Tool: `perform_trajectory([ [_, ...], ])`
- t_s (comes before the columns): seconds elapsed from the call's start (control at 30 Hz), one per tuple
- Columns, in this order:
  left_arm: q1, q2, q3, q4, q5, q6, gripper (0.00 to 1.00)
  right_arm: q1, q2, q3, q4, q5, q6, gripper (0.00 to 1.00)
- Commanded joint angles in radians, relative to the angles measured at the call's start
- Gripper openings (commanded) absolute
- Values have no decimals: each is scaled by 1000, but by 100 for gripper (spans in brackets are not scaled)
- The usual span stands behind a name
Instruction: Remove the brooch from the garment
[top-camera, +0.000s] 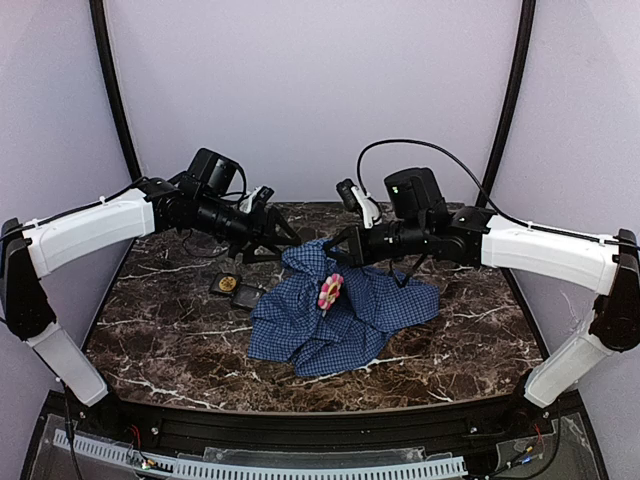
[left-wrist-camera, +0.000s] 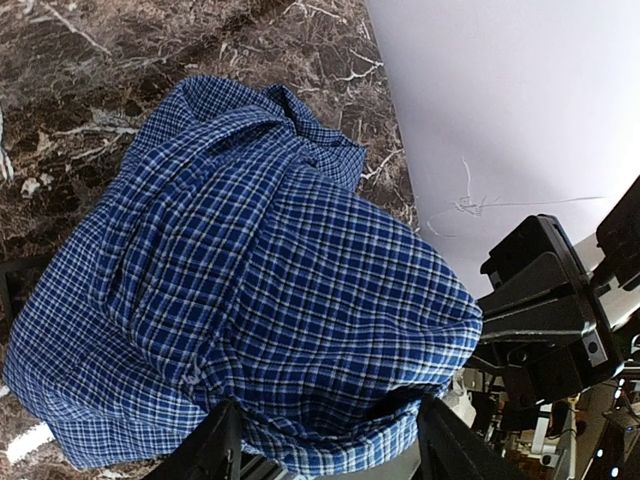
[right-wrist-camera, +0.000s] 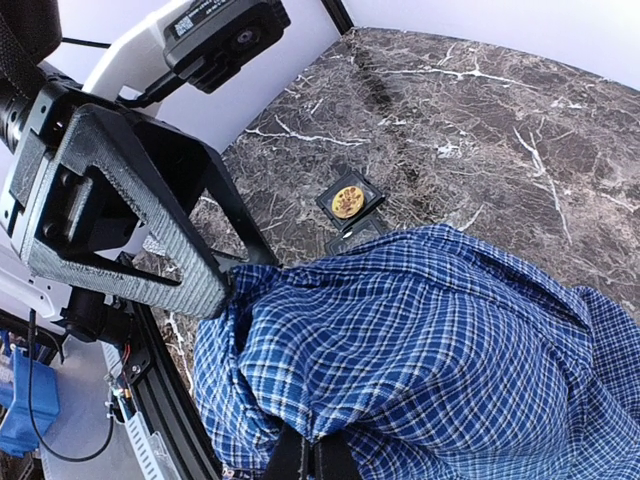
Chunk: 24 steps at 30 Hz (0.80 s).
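Note:
The garment (top-camera: 345, 318), a blue check shirt, lies bunched at the table's middle with its far edge lifted. The brooch (top-camera: 330, 291), a pink and yellow flower, is pinned on its top; neither wrist view shows it. My right gripper (top-camera: 338, 244) is shut on a raised fold of the garment (right-wrist-camera: 430, 340), its fingers (right-wrist-camera: 300, 462) pressed together under the cloth. My left gripper (top-camera: 292, 238) is at the same lifted edge from the left. Its jaws stand apart, and a bunch of the garment (left-wrist-camera: 280, 270) fills the space between its fingers (left-wrist-camera: 212, 448).
A black tray (top-camera: 247, 296) lies just left of the shirt, partly under it, with a round gold piece (top-camera: 228, 284) in its far slot. That gold piece (right-wrist-camera: 347, 201) also shows in the right wrist view. White walls close in the back and sides.

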Motion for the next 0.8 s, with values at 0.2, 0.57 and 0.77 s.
perform_trajectory([
  [0.2, -3, 22, -3, -26, 64, 38, 48, 9, 5, 67, -12, 88, -12, 0],
  [0.57, -17, 9, -46, -44, 101, 114, 16, 7, 25, 86, -37, 230, 82, 0],
  [0.77, -23, -2, -73, -89, 111, 170, 30, 6, 36, 95, -51, 250, 126, 0],
])
